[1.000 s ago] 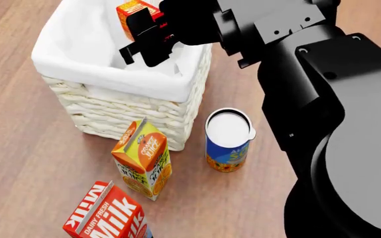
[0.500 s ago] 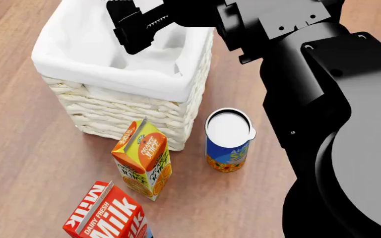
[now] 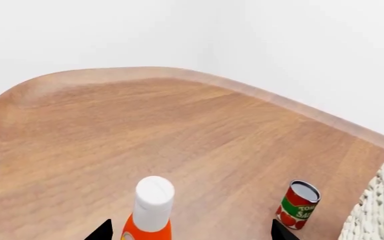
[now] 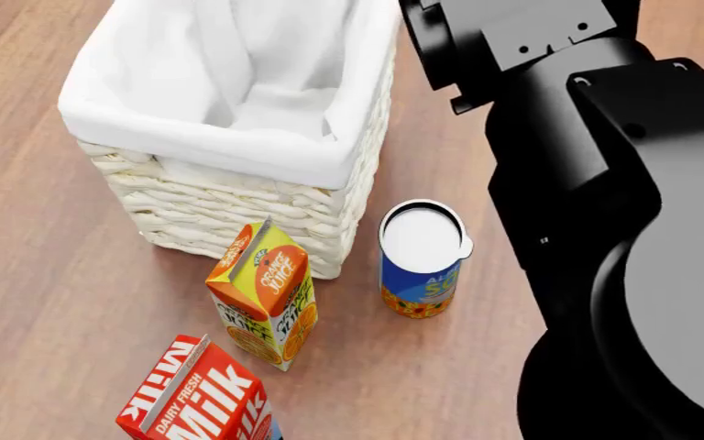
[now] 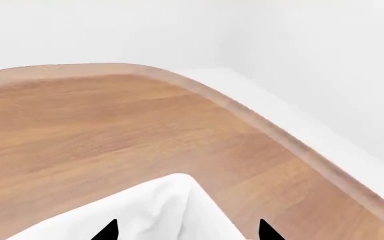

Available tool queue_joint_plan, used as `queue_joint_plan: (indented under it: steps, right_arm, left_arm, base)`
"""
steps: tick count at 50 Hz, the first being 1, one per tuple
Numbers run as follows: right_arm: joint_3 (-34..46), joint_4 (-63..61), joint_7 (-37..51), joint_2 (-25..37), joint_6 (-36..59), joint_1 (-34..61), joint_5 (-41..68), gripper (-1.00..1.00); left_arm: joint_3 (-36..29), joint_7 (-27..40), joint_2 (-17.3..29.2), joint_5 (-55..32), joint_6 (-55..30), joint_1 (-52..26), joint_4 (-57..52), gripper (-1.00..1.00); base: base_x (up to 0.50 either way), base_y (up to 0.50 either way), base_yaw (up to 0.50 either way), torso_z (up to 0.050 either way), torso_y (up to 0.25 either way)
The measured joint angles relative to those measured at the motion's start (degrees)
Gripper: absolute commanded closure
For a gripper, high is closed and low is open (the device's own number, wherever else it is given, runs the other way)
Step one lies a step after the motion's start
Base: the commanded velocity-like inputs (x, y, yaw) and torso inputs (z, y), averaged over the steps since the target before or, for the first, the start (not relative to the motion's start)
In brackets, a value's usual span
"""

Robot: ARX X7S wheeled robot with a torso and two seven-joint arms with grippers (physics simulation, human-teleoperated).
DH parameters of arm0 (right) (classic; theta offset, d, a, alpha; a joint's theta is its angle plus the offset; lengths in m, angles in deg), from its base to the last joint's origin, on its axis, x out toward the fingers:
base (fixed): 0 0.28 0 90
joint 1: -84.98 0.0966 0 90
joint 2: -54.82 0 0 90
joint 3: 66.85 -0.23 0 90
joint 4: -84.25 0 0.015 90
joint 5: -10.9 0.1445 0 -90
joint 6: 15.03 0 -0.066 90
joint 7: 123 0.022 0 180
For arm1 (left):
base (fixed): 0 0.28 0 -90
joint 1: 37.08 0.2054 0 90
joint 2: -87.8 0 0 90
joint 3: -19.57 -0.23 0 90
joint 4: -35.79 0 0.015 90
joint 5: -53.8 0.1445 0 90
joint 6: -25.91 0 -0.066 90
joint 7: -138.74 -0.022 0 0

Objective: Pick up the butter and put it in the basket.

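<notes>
The tabletop [image 4: 34, 275] is smooth wood with a fine grain and low sheen; the basket [image 4: 236, 206] is rough cream wicker, lined with soft matt white cloth; the cartons [image 4: 267, 293] look like printed card; the robot arm [image 4: 609, 183] is black, semi-gloss plastic.

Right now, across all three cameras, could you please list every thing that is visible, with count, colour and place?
basket: one, cream-white wicker with white cloth lining, far left of the head view
orange juice carton: one, orange-yellow, in front of the basket
milk carton: one, red and white, nearest edge, cut off
can: one, blue and yellow with a white top, right of the juice carton
tomato sauce can: one, red and green, beside the basket wall
bottle: one, orange with a white cap, left wrist view
table: one, brown wood
butter: not visible
right arm: black, right of the head view
fingers: black tips only, both wrist views
</notes>
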Motion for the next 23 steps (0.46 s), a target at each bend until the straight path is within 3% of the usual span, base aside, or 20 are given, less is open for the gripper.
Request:
queue_joint_plan:
  steps: [14, 23]
  right_arm:
    - [-0.25, -0.74, 6.57, 0.44, -13.21, -1.26, -5.26, -1.0]
    - [1.76, -20.69, 20.48, 10.38, -12.98, -0.86, -8.14, -1.0]
  left_arm:
    - [0.49, -0.76, 0.72, -0.46, 0.75, 0.81, -1.18, -1.0]
    - [1.32, -0.97, 1.39, -1.53, 0.91, 1.54, -2.92, -1.0]
  base:
    - [0.0, 0.0, 0.0, 0.0, 0.0]
    - [0.0, 0.0, 0.0, 0.0, 0.0]
